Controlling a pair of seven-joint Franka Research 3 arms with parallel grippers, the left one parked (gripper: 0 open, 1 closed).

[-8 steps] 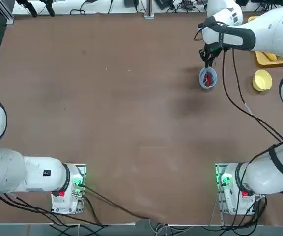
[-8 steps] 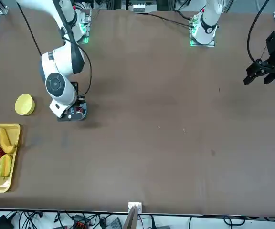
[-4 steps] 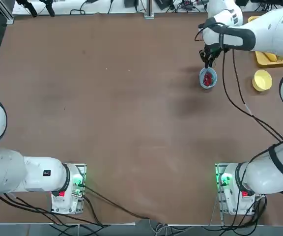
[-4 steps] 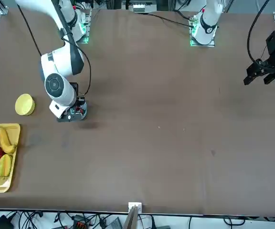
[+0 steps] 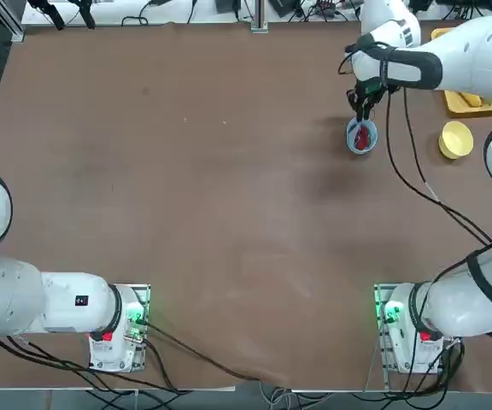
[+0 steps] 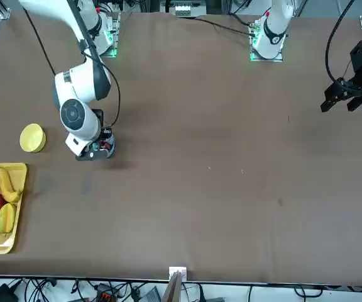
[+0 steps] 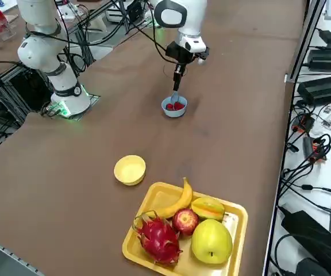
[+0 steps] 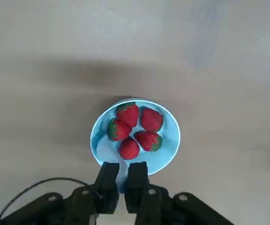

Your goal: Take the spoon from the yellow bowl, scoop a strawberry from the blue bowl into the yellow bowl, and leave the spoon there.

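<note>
Five strawberries (image 8: 148,140), two small bowls (image 7: 130,170), one spoon (image 8: 114,154).

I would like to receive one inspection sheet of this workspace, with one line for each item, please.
Surface: brown tabletop, a few small marks.
Job's things: blue bowl holds five strawberries; spoon reaches into it; yellow bowl stands apart, nothing seen inside.
Clutter: yellow tray with banana, apple, dragon fruit, a green round fruit and a yellow-green one.
Grippers: right gripper is over the blue bowl's edge, shut on the spoon's handle.
Cables: black cable runs along the right arm; more lie beyond the table edge.
Surroundings: electronics and metal framing; people, nothing seen.
</note>
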